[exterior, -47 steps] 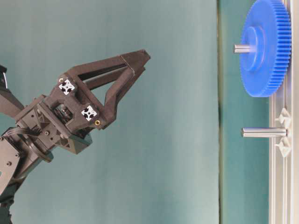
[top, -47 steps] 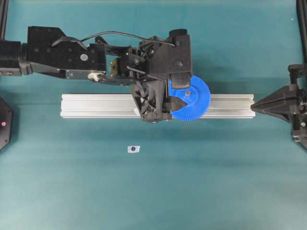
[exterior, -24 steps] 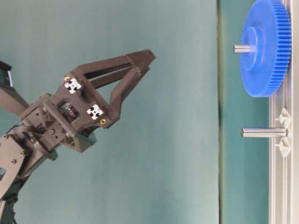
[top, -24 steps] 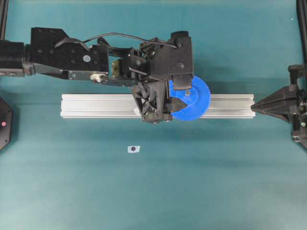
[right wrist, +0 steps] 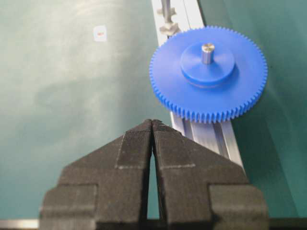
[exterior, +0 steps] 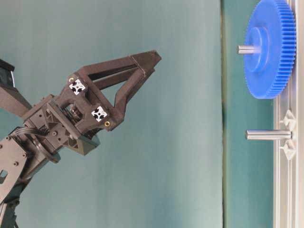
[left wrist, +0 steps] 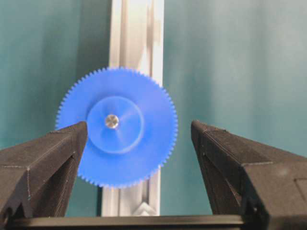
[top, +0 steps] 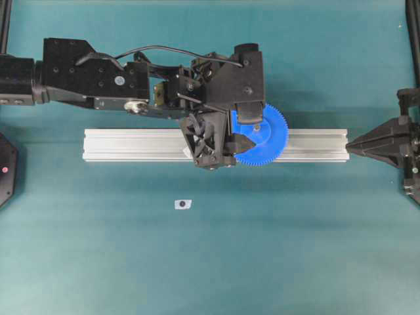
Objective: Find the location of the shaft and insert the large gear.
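The large gear (top: 272,138), bright blue, lies flat on the aluminium rail (top: 131,146). The silvery tip of the shaft (right wrist: 207,50) pokes up through its hub. In the table-level view the gear (exterior: 270,47) sits low on that shaft (exterior: 244,49), against the rail. My left gripper (left wrist: 139,128) hovers over the gear, open, with both fingers clear of the teeth and nothing between them. My right gripper (top: 349,146) is shut and empty, pointing at the rail's right end from a short gap; its tips (right wrist: 152,122) are pressed together.
A second bare peg (exterior: 268,135) with diamond-shaped mount pieces stands on the rail beside the gear; the left gripper hides it from overhead. A small white sticker (top: 182,204) with a dark dot lies on the teal mat in front of the rail.
My right gripper has stayed near the rail's end, still shut. The left gripper stays open over the gear, and the gear has not moved.
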